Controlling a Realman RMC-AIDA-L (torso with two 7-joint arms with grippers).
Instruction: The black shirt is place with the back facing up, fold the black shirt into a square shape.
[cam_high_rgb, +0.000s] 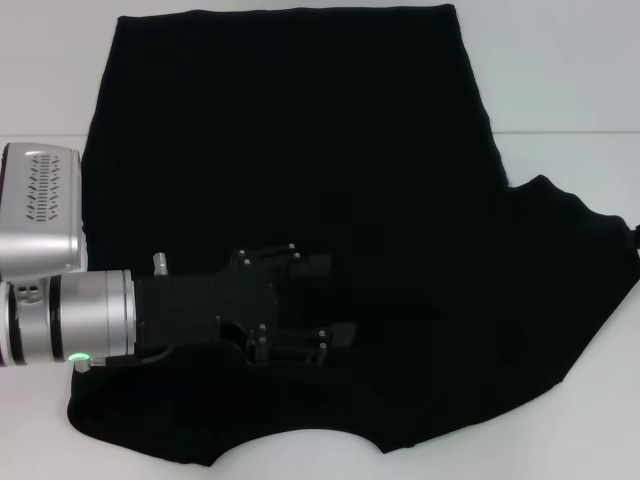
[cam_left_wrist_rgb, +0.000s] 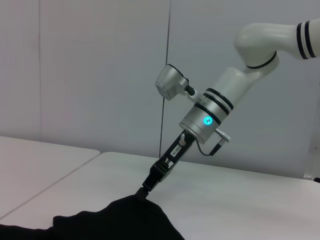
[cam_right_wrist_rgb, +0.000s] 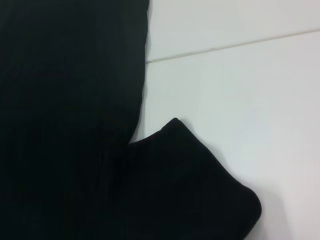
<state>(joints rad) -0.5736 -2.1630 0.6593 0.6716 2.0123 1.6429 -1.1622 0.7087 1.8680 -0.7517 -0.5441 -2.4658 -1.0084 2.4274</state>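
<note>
The left gripper (cam_high_rgb: 345, 300) reached in from the robot's left, over the near half of the black shirt (cam_high_rgb: 300, 150), its two dark fingers (cam_high_rgb: 310, 265) standing apart with nothing between them. Black on black, whether the fingertips touched the cloth could not be told.

The white table (cam_high_rgb: 570, 90) carried the black shirt, which covered most of the head view. The body of the garment lay flat and reached to the far edge of the view. One short sleeve (cam_high_rgb: 580, 240) stuck out toward the robot's right, and the curved neckline (cam_high_rgb: 290, 445) lay at the near edge. A seam (cam_right_wrist_rgb: 225, 47) in the table top ran outward from the shirt's side edge.

The right gripper (cam_left_wrist_rgb: 145, 191) came down steeply from its silver wrist, where a blue-green light glowed, and its tip met a raised peak of the black cloth at the sleeve's outer edge. Its fingers seemed pinched on that cloth. In the right wrist view the sleeve (cam_right_wrist_rgb: 200, 180) lay against the table beside the shirt's body.
</note>
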